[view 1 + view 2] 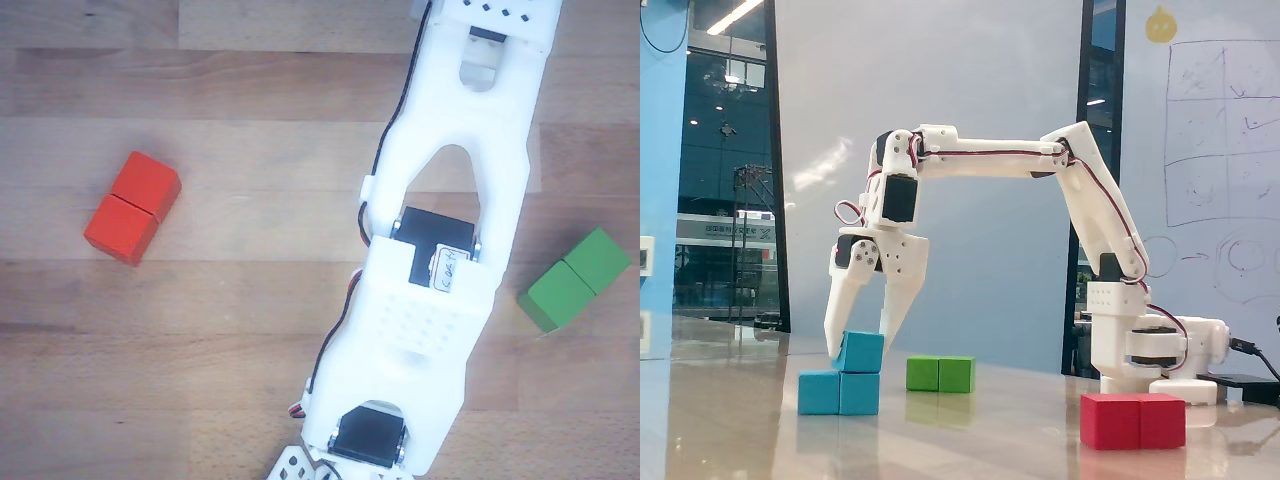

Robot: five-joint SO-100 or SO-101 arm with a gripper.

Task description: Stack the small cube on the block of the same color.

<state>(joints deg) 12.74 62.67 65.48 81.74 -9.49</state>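
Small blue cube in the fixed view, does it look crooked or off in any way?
Slightly. The small blue cube rests tilted on the blue block, over its right half rather than centred. The gripper straddles it with jaws spread, one tip against its left edge. The red block and green block lie flat.

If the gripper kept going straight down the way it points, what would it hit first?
The small cube, already between the open gripper's fingers and resting on the blue block. Depth is unclear from the fixed view.
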